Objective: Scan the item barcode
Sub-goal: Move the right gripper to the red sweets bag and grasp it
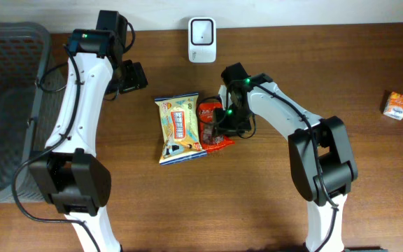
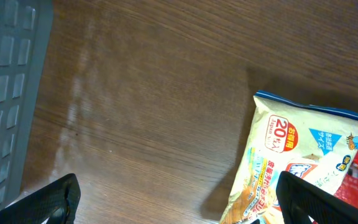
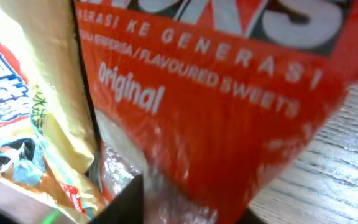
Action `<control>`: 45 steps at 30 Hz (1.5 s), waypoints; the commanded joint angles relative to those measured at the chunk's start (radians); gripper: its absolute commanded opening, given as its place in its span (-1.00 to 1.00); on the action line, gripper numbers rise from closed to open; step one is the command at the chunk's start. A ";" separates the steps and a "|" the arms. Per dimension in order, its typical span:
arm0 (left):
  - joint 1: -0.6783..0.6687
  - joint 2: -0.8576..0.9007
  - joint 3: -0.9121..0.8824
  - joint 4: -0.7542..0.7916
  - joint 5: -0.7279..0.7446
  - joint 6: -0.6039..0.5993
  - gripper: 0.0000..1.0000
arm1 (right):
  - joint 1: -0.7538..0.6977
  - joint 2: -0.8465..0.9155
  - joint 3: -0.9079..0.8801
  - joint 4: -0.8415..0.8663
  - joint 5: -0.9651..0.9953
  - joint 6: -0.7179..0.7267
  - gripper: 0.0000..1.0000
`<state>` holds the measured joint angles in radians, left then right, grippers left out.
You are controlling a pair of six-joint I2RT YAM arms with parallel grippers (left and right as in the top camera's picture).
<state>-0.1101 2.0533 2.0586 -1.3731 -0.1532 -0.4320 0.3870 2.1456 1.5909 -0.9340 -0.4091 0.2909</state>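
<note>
My right gripper (image 1: 224,122): pinching the red sweets packet (image 1: 207,112).
Risk: slick foil slips free, or the adjoining yellow snack bag (image 1: 178,128) drags along.

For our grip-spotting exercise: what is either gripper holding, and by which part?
The right gripper appears to pinch the red sweets packet across its middle; the left gripper is open, empty.

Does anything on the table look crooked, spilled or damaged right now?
Nothing looks spilled or torn. The yellow snack bag lies tilted against the red sweets packet, which the right gripper partly covers. A small orange box sits alone far right.
</note>
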 commanded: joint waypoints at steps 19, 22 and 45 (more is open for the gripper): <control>0.000 0.000 0.000 0.000 0.004 -0.009 0.98 | -0.099 -0.011 0.171 -0.428 1.165 0.508 -0.92; 0.000 0.000 0.000 0.000 0.004 -0.009 0.98 | -0.092 -0.011 0.086 -0.331 1.139 0.507 -0.92; 0.000 0.000 0.000 0.000 0.004 -0.009 0.98 | 0.126 -0.011 0.196 -0.400 1.075 0.123 0.70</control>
<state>-0.1101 2.0533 2.0586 -1.3731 -0.1532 -0.4320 0.5159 2.1441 1.7306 -1.3067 0.6250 0.5434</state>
